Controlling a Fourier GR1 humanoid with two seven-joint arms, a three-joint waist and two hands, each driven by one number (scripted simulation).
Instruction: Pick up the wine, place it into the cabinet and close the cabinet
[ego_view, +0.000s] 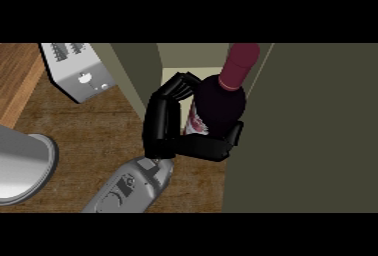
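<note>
1. Left hand (164, 122), black, at the centre of the head view: its fingers (179, 84) run toward 12 o'clock along the left side of the wine bottle and curl in at their tips, while the thumb (221, 147) wraps across the near side of the bottle toward 3 o'clock. The hand is closed round the bottle.
2. Grey forearm (136, 187): enters from the lower edge at about 7 o'clock and rises to the wrist just below the hand.
3. Wine bottle (221, 102): dark body held in the hand, maroon neck (242, 62) pointing toward 12 o'clock, a red-and-white label (195, 125) partly visible between the fingers and thumb. The bottle is in the hand at the mouth of the cabinet; whether its base rests on anything cannot be told.
4. Cabinet (136, 75): an olive side wall stands at 11 o'clock of the hand, a pale interior (184, 59) shows behind the fingers, and a broad dark olive panel (310, 130) fills the view from 1 to 5 o'clock, just beside the bottle.
5. Table (96, 125): wood-grained surface at 9 o'clock of the hand.
6. Grey slotted appliance (80, 70): on the table at 10 o'clock, well apart from the hand.
7. Grey round vessel (22, 167): at 8 o'clock, cut off by the left edge.
</note>
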